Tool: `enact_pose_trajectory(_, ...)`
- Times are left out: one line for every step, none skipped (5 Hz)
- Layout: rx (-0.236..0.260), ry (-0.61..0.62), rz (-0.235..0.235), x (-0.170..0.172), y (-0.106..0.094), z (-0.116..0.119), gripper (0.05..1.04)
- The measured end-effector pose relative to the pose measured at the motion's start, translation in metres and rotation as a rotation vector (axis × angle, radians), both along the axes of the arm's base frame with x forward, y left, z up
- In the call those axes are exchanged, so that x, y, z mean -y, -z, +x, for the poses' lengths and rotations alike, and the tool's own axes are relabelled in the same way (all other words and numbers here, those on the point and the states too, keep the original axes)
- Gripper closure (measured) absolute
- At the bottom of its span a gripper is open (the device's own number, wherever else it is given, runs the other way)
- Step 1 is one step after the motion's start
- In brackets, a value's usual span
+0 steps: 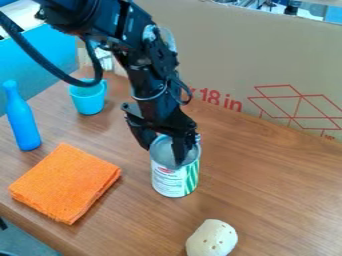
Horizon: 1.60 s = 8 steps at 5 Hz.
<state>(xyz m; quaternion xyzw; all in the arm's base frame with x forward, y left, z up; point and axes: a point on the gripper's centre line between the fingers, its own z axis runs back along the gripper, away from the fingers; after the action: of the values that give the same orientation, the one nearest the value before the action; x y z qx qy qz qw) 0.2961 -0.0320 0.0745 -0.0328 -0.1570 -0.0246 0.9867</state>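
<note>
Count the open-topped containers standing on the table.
1: a blue cup at the back left. Others may be hidden behind the arm.

Glossy metal can (pixel 175 177), fuzzy orange cloth (pixel 65 183)

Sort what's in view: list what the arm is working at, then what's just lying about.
At work:
- black gripper, open over the can's rim
- closed can, upright beneath it

Lying about:
- folded orange cloth
- blue bottle, upright
- light-blue cup
- pale object with small holes
</note>
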Motion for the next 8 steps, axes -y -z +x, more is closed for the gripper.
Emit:
enact_pose_trajectory(-0.040, -0.026, 0.005, -0.008, 0.002, -0.006, 0.082)
enact_pose_trajectory(-0.158, -0.085, -0.012, -0.023, 0.006, -0.028, 0.082)
enact_pose_trajectory(-0.265, -0.113, 0.003, -0.030, 0.008, -0.053, 0.082)
enact_pose_trajectory(-0.360, -0.134, 0.046, -0.035, 0.007, -0.075, 0.082)
enact_pose_trajectory(-0.432, -0.143, 0.084, -0.038, -0.001, -0.098, 0.082)
enact_pose_trajectory(-0.416, -0.178, 0.080, -0.047, -0.022, -0.112, 0.082)
enact_pose_trajectory(-0.377, -0.208, 0.035, -0.058, -0.030, -0.113, 0.082)
enact_pose_trajectory(-0.235, -0.224, -0.032, -0.076, -0.058, -0.094, 0.082)
